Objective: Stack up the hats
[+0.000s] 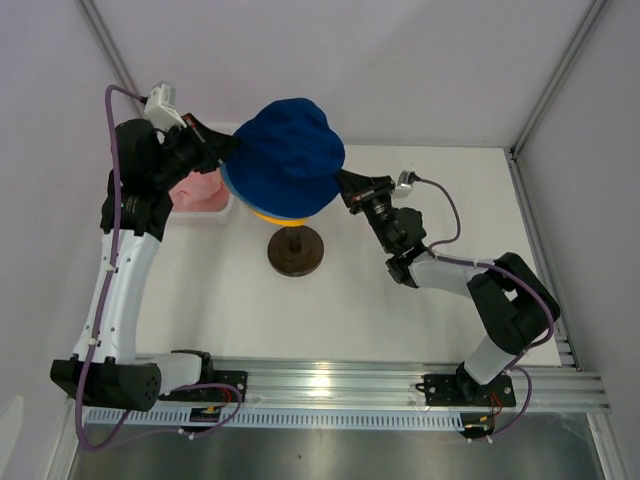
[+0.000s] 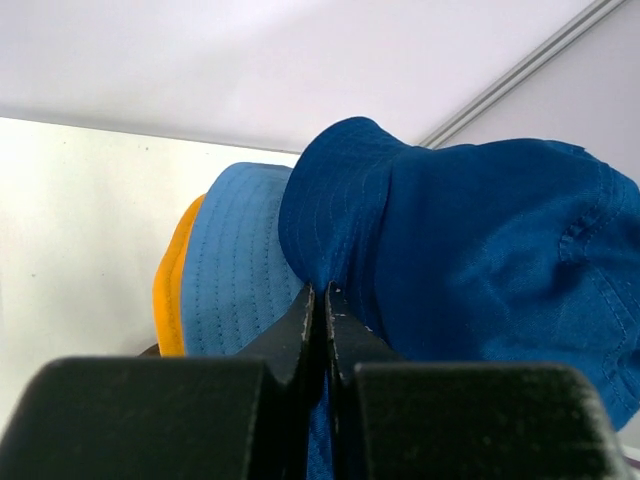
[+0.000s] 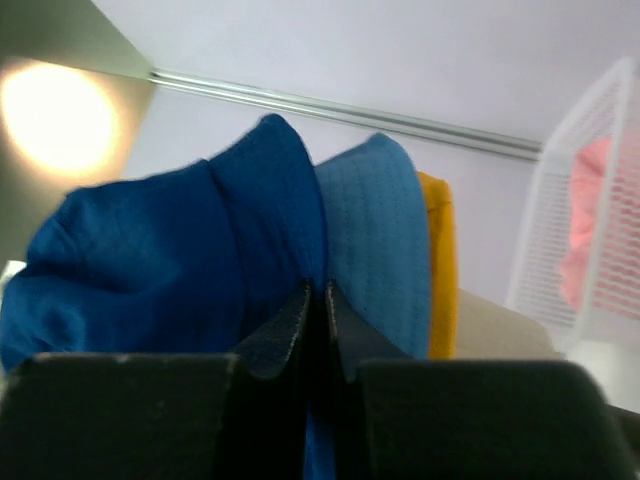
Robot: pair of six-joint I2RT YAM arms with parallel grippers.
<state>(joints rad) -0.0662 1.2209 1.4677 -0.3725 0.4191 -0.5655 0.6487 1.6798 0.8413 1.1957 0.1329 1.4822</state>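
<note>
Hats in view number four: one dark navy hat (image 1: 290, 150), one light blue hat (image 2: 240, 260), one yellow hat (image 2: 172, 290) and one pale pink hat (image 1: 200, 192). Three of them are stacked above one round dark brown base (image 1: 296, 250) at the middle of the table (image 1: 440, 190), with the navy on top, the light blue under it and the yellow lowest (in the top view the two lower hats show only as thin edges along the navy brim). The dark navy hat has a rounded crown and a floppy brim with parallel rows of stitching, and the cloth creases where it is pinched. The pale pink hat lies crumpled in one white mesh basket (image 3: 565, 180) at the far left of the table, just beside the stack. Grippers number two, one at each side of the stack. The left gripper (image 2: 320, 297) meets the left side of the navy brim, with its jaws pressed nearly together and a fold of navy cloth caught between them. The right gripper (image 3: 315, 292) meets the right side of the same brim, with its jaws closed in the same manner on navy cloth. Neither gripper holds the light blue or yellow hat.
</note>
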